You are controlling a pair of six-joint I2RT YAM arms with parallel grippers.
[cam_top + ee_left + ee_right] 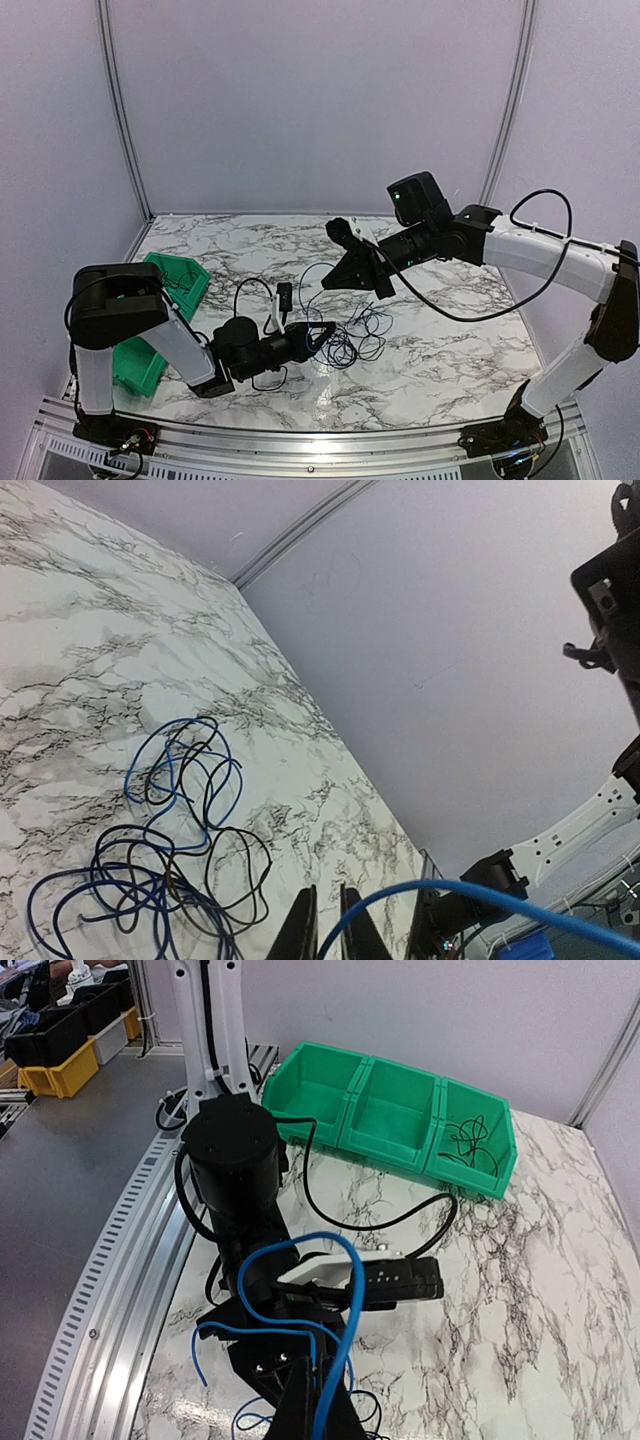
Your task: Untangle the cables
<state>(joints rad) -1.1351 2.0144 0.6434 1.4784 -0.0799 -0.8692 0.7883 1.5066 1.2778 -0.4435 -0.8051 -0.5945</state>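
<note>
A tangle of thin blue and black cables (355,345) lies on the marble table (460,340); it also shows in the left wrist view (150,860). My left gripper (325,333) sits low at the tangle's left edge. Its fingers (300,932) stand almost together, and a blue cable (440,884) comes out from between them. My right gripper (330,281) hangs above and just behind the tangle. It is shut (322,1380) on the same blue cable (350,1280), which loops up in front of the left gripper's black body (265,1360).
A green three-compartment bin (180,275) stands at the table's left edge; one end compartment holds a coiled black cable (470,1140). The left wrist camera's thick black lead (250,290) arcs over the table. The table's aluminium rail (300,440) runs along the near edge.
</note>
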